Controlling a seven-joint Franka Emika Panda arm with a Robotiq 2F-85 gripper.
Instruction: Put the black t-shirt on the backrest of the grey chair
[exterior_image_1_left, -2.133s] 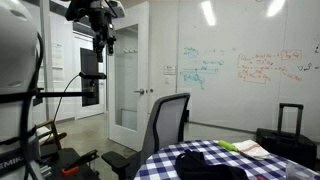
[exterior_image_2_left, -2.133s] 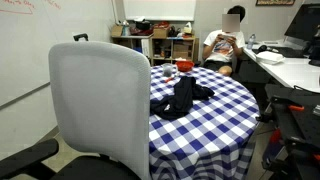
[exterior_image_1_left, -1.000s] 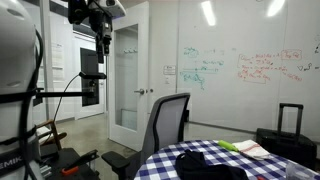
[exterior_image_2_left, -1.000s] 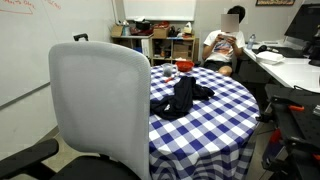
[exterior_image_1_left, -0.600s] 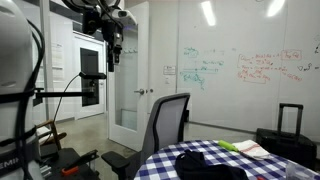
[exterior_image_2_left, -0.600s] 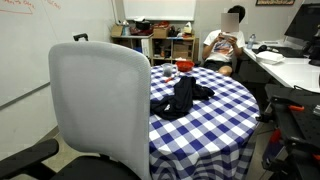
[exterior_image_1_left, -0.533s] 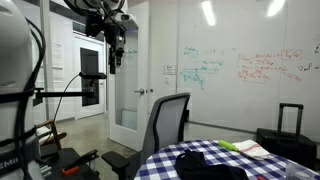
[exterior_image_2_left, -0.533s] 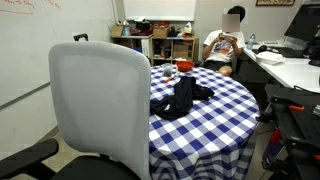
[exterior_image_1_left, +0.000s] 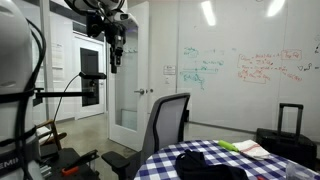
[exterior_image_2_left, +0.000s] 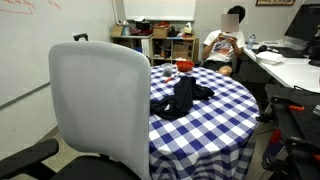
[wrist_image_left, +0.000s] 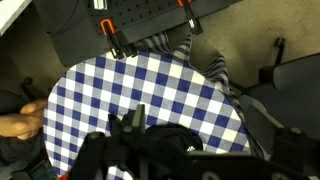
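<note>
Exterior views share grey chair (exterior_image_1_left: 170, 118), table (exterior_image_2_left: 222, 106), from opposite sides; wrist view overhead.

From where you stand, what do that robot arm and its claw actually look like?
The arm is a smooth, rounded white shell with the printed letters EMIK low down. Black cables loop alongside it. The gripper is a chunky all-black unit, tapering toward its tip; finer detail is too small to tell.

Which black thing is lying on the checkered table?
The black t-shirt, crumpled on the table; the black suitcase stands upright beside the whiteboard instead.
</note>
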